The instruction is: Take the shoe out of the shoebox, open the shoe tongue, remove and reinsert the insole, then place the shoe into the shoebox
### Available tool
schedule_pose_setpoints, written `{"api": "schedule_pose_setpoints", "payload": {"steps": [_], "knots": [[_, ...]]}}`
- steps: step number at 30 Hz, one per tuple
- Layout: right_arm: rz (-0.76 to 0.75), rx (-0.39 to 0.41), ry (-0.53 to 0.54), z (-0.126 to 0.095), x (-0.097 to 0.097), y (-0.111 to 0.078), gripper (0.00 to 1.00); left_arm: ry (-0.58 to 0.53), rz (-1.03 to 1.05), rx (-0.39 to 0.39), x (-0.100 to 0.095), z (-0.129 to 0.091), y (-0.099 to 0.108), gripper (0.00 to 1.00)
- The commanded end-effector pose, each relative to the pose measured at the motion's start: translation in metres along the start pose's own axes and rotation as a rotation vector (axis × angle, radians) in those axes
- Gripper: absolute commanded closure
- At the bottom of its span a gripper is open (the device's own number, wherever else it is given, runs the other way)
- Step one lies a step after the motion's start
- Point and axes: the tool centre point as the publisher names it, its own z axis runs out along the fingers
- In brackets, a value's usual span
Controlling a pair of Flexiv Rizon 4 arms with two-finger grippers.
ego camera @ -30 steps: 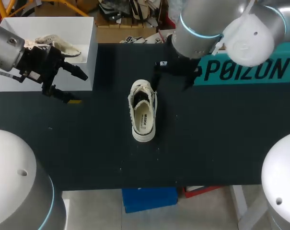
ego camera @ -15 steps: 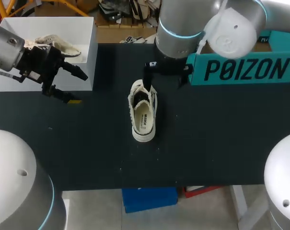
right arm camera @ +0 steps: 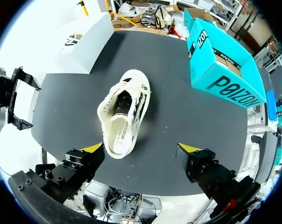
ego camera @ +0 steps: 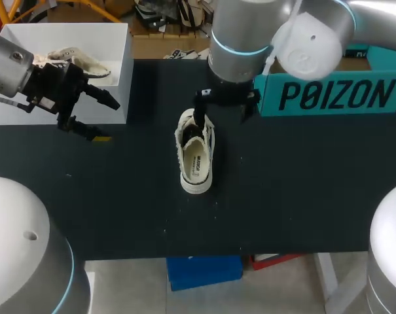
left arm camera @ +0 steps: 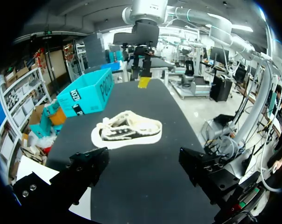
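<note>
A cream canvas shoe [ego camera: 195,157] lies upright in the middle of the black table [ego camera: 302,196], its opening and insole facing up. My right gripper [ego camera: 224,106] hangs open just over the shoe's far end. In the right wrist view the shoe [right arm camera: 124,112] is ahead of that open gripper [right arm camera: 141,148], nearer one yellow tip, and nothing is between the fingers. The teal shoebox [ego camera: 328,91] stands at the back right. My left gripper [ego camera: 105,118] is open at the left, beside a white box. From its own view [left arm camera: 143,163] the shoe [left arm camera: 127,130] lies well ahead.
A white box [ego camera: 119,85] at the back left holds a second cream shoe [ego camera: 76,60]. The teal shoebox [right arm camera: 220,70] is open on top and lies to the side of the shoe. Bare table surrounds the shoe on the near side.
My right arm has swung left from the teal shoebox to above the shoe's far end, uncovering the box's front. The left arm and the shoe have not moved.
</note>
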Motion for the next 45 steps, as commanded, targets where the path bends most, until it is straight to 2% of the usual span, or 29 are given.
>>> {"api": "schedule_pose_setpoints", "payload": {"steps": [1,3,5,6,7,8,9,12,18,24,28,45], "knots": [[-0.002,0.013,-0.003,0.012,0.006,0.007,0.00,0.001,-0.001,-0.004,0.001,0.000,0.000,0.00],[-0.004,0.018,-0.001,0.017,0.008,0.009,0.08,0.001,-0.001,-0.004,0.001,0.000,0.000,0.00],[-0.008,0.026,0.001,0.022,0.010,0.010,0.10,0.001,-0.001,-0.004,0.001,0.000,0.000,0.00],[-0.010,0.030,0.002,0.024,0.011,0.011,0.21,0.001,-0.001,-0.004,0.001,0.000,0.000,0.00],[-0.011,0.033,0.005,0.028,0.011,0.012,0.51,0.001,-0.001,-0.004,0.001,0.000,0.000,0.00],[-0.012,0.038,0.005,0.031,0.011,0.013,0.60,0.001,-0.001,-0.004,0.001,0.000,0.000,0.00],[-0.016,0.044,0.005,0.034,0.012,0.015,0.63,0.001,-0.001,-0.004,0.001,0.000,0.000,0.00],[-0.027,0.060,0.003,0.043,0.016,0.019,0.52,0.001,-0.001,-0.004,0.001,0.000,0.000,0.00],[-0.032,0.083,0.009,0.060,0.019,0.024,0.54,0.001,-0.001,-0.004,0.001,0.000,0.000,0.00],[-0.034,0.102,0.015,0.073,0.019,0.027,0.52,0.001,-0.001,-0.004,0.001,0.000,0.000,0.00],[-0.035,0.112,0.018,0.080,0.019,0.028,0.58,0.001,-0.001,-0.004,0.001,0.000,0.000,0.00],[-0.039,0.135,0.028,0.102,0.014,0.029,0.56,0.001,-0.001,-0.004,0.001,0.000,0.000,0.00]]}}
